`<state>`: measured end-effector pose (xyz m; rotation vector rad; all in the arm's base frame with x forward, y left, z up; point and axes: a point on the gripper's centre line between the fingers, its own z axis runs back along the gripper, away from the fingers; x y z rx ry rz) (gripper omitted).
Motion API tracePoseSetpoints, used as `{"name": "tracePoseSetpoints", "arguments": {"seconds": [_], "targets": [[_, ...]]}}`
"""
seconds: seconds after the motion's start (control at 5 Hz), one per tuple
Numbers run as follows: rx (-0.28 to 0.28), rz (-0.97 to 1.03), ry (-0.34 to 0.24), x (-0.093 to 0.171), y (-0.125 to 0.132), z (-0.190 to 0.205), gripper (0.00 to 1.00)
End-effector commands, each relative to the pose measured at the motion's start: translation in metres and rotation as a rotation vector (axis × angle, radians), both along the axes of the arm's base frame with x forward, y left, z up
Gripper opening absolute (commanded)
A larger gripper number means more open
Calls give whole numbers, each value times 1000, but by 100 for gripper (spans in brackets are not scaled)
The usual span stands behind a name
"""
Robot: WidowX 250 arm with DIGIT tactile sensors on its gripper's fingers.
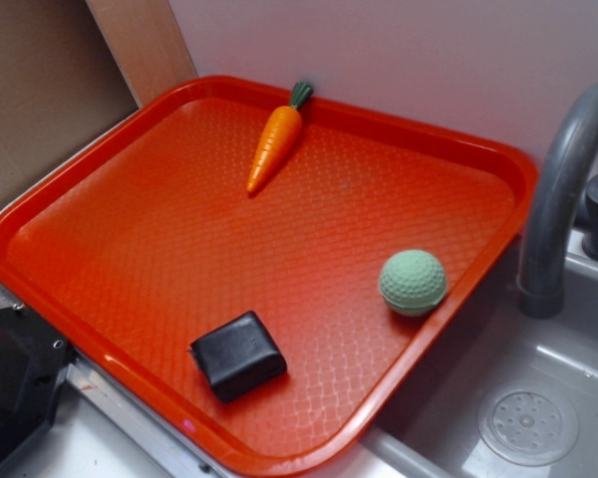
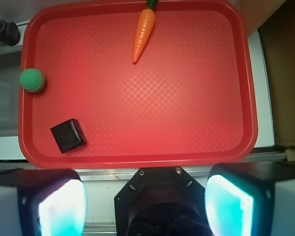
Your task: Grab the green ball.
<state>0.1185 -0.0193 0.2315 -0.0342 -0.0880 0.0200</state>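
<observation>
Overhead, jaws (image 2: 144, 196) wide; green ball (image 2: 32, 80) on red tray (image 2: 187, 123) (sink-side edge).

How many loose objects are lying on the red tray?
3: an orange toy carrot at the far rim, a pale green dimpled ball against the sink-side rim, a black block near the front. None seems hidden.

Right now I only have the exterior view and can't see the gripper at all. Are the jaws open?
Observer: Yes. In the wrist view the gripper has its jaws spread wide, holding nothing.
Operator: Is it over the green ball?
Observer: No. The green ball sits far toward that picture's left edge, by the tray rim.
Operator: What is the wrist camera centred on?
Observer: Roughly the tray's bare middle, with the black block lower left and the carrot at the top.
</observation>
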Motion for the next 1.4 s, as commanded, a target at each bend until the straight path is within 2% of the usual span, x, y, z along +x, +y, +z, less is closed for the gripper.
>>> {"name": "tracePoseSetpoints", "arguments": {"seconds": [0.0,0.2,0.4,0.6,0.8,1.0,1.2], "targets": [[-88,-491,-68,73,-110,-55,100],[-105,-749,-239,91,-157,-66,100],[-266,-990,-380,92,-189,-83,100],[-252,-1174,-349,81,-209,-112,100],[-116,-1189,-334,79,-204,-152,100],[-86,-1181,-349,87,-192,-177,100],[-19,-1189,-420,89,-192,-185,100]]}}
